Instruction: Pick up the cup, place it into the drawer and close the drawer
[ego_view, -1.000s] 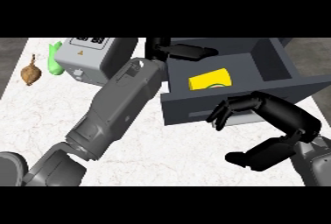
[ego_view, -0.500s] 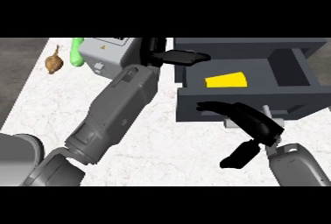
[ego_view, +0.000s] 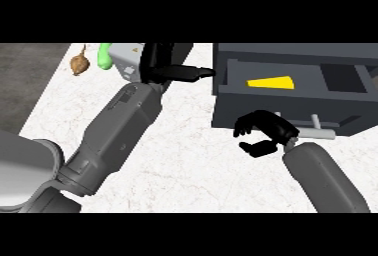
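The yellow cup lies inside the dark grey drawer at the upper right, and only a narrow wedge of it shows in the opening. My right hand is against the drawer's front panel, left of the handle. Its fingers are loosely bent with the thumb apart, and it holds nothing. My left hand is at the top centre. Its fingers stretch rightward to the drawer's left edge, and nothing is in it.
A light grey box stands behind my left hand. A green object and a brown one lie at the counter's far left corner. The white marbled counter ends at the left along a dark floor.
My right hand has moved up and left onto the drawer's front. The drawer opening looks narrower and shows less of the cup. My left arm has moved left to the drawer's left side.
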